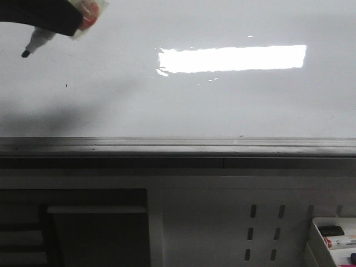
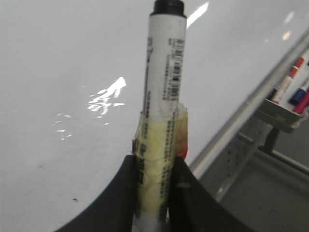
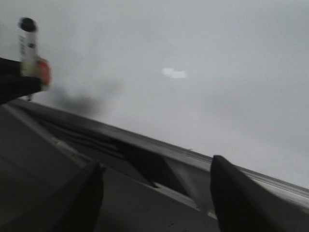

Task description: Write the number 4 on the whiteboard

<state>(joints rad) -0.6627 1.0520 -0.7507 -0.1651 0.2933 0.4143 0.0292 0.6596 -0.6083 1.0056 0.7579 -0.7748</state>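
Note:
The whiteboard (image 1: pixel 222 105) fills the front view, glossy white with a bright rectangular glare and a grey lower rail (image 1: pixel 178 146). No drawn 4 shows on it; only a tiny black speck (image 1: pixel 66 85). My left gripper (image 2: pixel 154 164) is shut on a white marker (image 2: pixel 161 96) wrapped in yellowish tape, its black tip pointing at the board. In the front view the marker (image 1: pixel 34 43) hangs at the top left, tip close to the board; contact cannot be told. My right gripper (image 3: pixel 157 166) is open and empty. The marker also shows in the right wrist view (image 3: pixel 28 46).
A grey perforated panel (image 1: pixel 261 228) lies below the rail. A white tray (image 1: pixel 334 233) with several markers sits at the lower right, also in the left wrist view (image 2: pixel 289 92). A dark box (image 1: pixel 97 233) stands at the lower left.

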